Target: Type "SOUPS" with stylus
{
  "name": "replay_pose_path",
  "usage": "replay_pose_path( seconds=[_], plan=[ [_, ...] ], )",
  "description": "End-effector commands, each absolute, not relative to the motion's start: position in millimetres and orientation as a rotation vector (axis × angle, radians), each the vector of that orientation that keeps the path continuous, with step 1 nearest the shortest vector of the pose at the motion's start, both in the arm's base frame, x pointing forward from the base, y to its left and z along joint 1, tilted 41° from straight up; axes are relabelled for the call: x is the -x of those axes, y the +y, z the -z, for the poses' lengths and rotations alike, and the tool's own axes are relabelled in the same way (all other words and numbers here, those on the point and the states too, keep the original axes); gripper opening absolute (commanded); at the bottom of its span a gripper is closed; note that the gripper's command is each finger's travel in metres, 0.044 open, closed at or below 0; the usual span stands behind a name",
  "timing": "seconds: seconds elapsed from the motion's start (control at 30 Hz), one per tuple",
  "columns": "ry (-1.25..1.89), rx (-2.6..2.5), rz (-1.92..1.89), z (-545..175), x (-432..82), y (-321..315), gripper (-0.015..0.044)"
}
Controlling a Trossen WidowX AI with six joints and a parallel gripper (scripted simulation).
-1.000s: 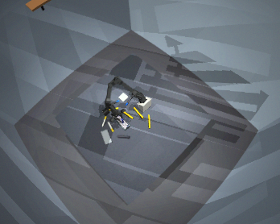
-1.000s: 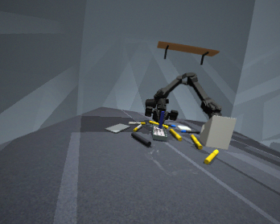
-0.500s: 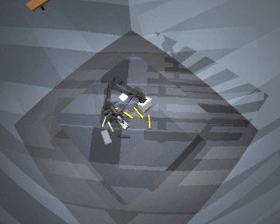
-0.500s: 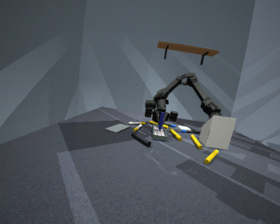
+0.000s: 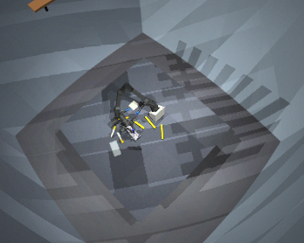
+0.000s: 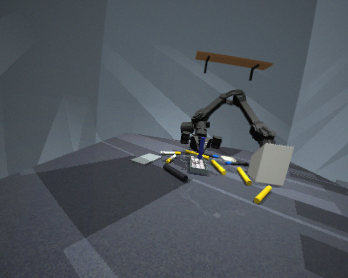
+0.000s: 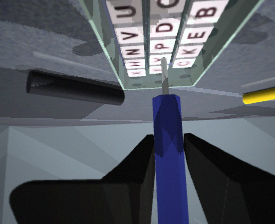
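The keyboard [image 7: 184, 81] [image 6: 199, 172] [image 5: 136, 136] is a small pale-green block with white letter keys in three columns, at the top of the wrist view. The letters U, V, N, D, P, B, E and K can be read. My gripper [image 7: 168, 140] [image 6: 202, 148] is shut on the blue stylus [image 7: 167, 112] [image 6: 202, 142], whose thin grey tip points at the keyboard. In the wrist view the tip overlaps the middle column, just below P, over a key I read as Y. Whether the tip touches a key cannot be told.
A black cylinder [image 7: 78, 89] [image 6: 175, 172] lies beside the keyboard. Yellow rods [image 6: 263, 194] [image 5: 162, 132] lie on its other side, near a white box [image 6: 269, 165] [image 5: 156, 114] by the arm's base. A pale flat slab [image 6: 146, 158] [image 5: 115, 149] lies beyond the cylinder. A wooden shelf [image 6: 234, 59] hangs behind.
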State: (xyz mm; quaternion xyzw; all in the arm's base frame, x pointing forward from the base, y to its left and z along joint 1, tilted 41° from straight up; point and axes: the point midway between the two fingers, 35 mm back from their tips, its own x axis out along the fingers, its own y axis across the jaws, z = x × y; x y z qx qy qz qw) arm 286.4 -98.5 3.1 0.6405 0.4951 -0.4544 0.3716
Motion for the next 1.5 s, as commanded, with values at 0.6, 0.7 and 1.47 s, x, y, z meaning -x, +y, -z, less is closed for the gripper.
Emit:
replay_pose_path(
  seconds=[0.6, 0.7, 1.47],
  plan=[
    [1.264, -1.638, 1.158, -41, -282, -103, 0.0],
    [1.262, -1.638, 1.16, -55, -274, -116, 0.0],
    [1.259, -1.64, 1.163, -70, -250, -153, 0.0]
  ],
)
